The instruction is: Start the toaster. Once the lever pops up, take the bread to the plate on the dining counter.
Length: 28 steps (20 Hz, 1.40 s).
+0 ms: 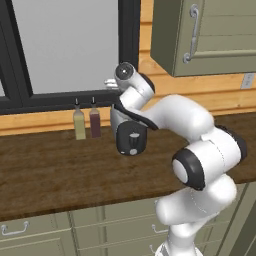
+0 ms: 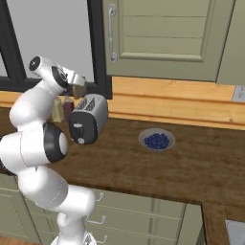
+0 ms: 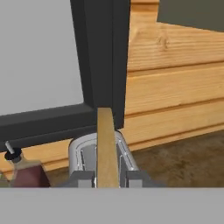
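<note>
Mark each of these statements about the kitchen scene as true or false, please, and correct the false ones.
1. The gripper is shut on the bread. True.
2. The bread is lying flat on the worktop. False: it is held on edge above the toaster.
3. A bowl of blueberries stands on the worktop to the right of the toaster. True.
4. Three bottles stand under the window. False: two bottles stand there.
5. The cupboard door above the worktop is open. False: it is closed.

The dark wooden worktop (image 2: 143, 167) carries the toaster (image 2: 88, 119). Two bottles (image 1: 86, 123) stand just left of the toaster by the wall; a bowl of blueberries (image 2: 157, 140) sits to its right.
</note>
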Tool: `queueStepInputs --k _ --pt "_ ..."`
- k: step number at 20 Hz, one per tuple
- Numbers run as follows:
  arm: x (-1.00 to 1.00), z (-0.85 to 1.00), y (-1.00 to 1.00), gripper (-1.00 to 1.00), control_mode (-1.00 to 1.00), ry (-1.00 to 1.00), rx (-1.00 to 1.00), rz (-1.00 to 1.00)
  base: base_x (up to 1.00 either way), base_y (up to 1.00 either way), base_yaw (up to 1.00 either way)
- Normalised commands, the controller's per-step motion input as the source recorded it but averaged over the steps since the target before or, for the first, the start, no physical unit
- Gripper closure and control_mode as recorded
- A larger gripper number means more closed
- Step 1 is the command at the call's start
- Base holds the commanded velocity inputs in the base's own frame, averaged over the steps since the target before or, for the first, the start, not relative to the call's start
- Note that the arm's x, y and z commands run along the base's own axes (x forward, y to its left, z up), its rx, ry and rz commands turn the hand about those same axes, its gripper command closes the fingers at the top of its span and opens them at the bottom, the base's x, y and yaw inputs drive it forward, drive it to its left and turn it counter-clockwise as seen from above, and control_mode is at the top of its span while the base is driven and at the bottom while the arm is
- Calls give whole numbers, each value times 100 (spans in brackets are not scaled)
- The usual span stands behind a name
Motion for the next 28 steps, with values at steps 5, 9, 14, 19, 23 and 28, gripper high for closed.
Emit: queueStepInputs --k 5,9,14,19,23,28 --pt "-99 98 5 100 -100 9 4 0 0 0 0" --pt "-100 64 1 100 -100 5 0 0 0 0 0" --pt "-100 43 0 100 -100 0 0 0 0 0 0" --pt "-100 9 -1 100 -100 0 0 0 0 0 0" --pt "-100 0 -18 100 -100 0 0 1 0 0 0" --pt "-100 -1 -34 100 -100 0 0 3 0 0 0"
